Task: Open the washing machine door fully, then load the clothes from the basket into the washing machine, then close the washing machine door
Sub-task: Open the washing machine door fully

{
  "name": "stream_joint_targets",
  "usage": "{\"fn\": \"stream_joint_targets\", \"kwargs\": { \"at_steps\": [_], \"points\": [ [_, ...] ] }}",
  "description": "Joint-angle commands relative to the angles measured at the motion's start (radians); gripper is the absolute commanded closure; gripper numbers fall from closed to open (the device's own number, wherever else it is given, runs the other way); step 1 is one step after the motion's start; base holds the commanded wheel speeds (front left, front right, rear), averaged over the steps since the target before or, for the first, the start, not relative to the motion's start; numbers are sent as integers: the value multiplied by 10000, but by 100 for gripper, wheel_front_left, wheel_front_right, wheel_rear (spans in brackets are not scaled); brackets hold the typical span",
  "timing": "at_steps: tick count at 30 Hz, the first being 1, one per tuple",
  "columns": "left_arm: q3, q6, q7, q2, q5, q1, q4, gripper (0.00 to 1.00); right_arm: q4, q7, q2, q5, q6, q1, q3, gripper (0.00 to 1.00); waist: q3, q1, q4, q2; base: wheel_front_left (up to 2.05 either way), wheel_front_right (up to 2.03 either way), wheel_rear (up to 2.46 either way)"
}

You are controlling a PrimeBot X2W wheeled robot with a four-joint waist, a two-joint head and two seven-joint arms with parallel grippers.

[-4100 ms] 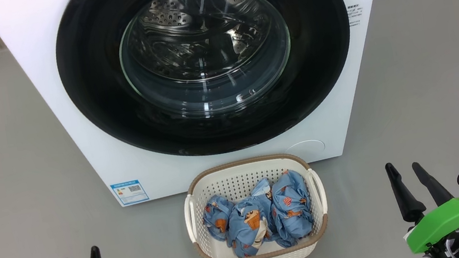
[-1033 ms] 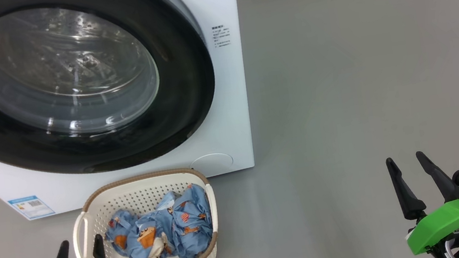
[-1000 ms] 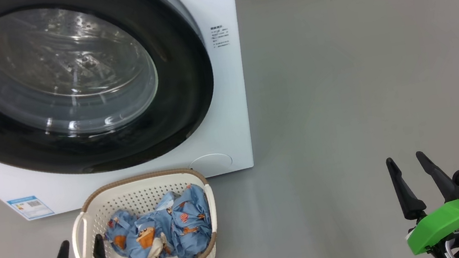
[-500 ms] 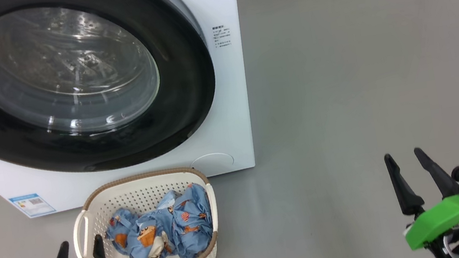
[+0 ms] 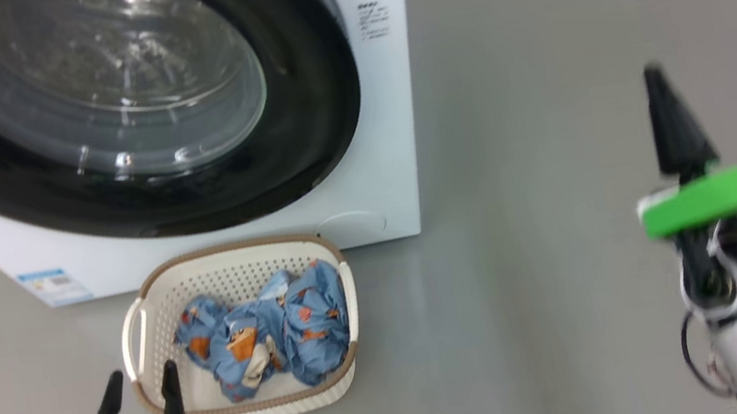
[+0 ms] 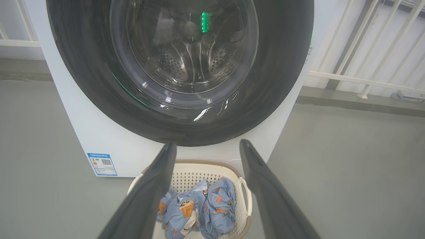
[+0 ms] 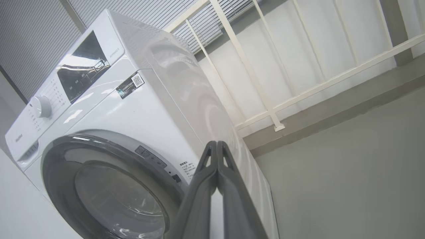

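**Lower left of frame, head view:** the left gripper (image 5: pixel 143 376) hangs low, just in front of the basket. Its 2 dark fingers are spread apart with nothing between them. In the left wrist view these fingers frame the basket without touching it.

**Upper left of frame:** the washing machine door (image 5: pixel 317 134) sits slightly ajar on the white washing machine (image 5: pixel 398 159). A gap shows at its edge. The steel drum (image 6: pixel 189 63) shows behind the glass window (image 5: pixel 103 93). A blue label sticker (image 5: pixel 54 286) marks the cabinet's lower left corner.

**Lower centre-left:** the basket (image 5: pixel 235 246) stands on the grey floor (image 5: pixel 528 249), just in front of the machine and below the door. The clothes (image 5: pixel 262 329) are blue printed garments bunched together inside it. The number of pieces cannot be told.

**Right of frame:** the right gripper (image 5: pixel 656 80) is raised at mid-height over bare floor, well apart from the machine, and is blurred. The right wrist view shows its fingers pressed tight together, pinching nothing, pointing toward the machine's right front edge.

**Assessment:** 0 of 3 steps are complete. The door is not fully opened, the clothes are not loaded, and closing is not yet due. The step in hand appears to be an approach to the door with the right arm. No handle can be made out with certainty.
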Motion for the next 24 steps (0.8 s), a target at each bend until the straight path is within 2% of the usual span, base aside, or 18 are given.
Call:
{"fn": "stream_joint_targets", "kwargs": {
  "at_steps": [1,8,13,24],
  "points": [
    [276,4,-109,160,-154,-545,-350,0,-333,-88,-68,729,46,-669,126,100,402,0,350,0,0,0,0],
    [-8,4,-109,56,-309,-1090,-448,0,-161,-56,-804,3617,46,-2277,956,100,1069,0,913,0,0,0,0],
    [-198,4,-109,-83,-440,-1505,-576,0,-197,451,-1489,5509,46,-3480,1867,100,1590,0,1293,0,0,0,0],
    [-500,4,-109,-339,-667,-2035,-811,0,-52,2394,-2348,7776,46,-5303,2849,100,2508,0,1939,0,0,0,0]
  ]
}}
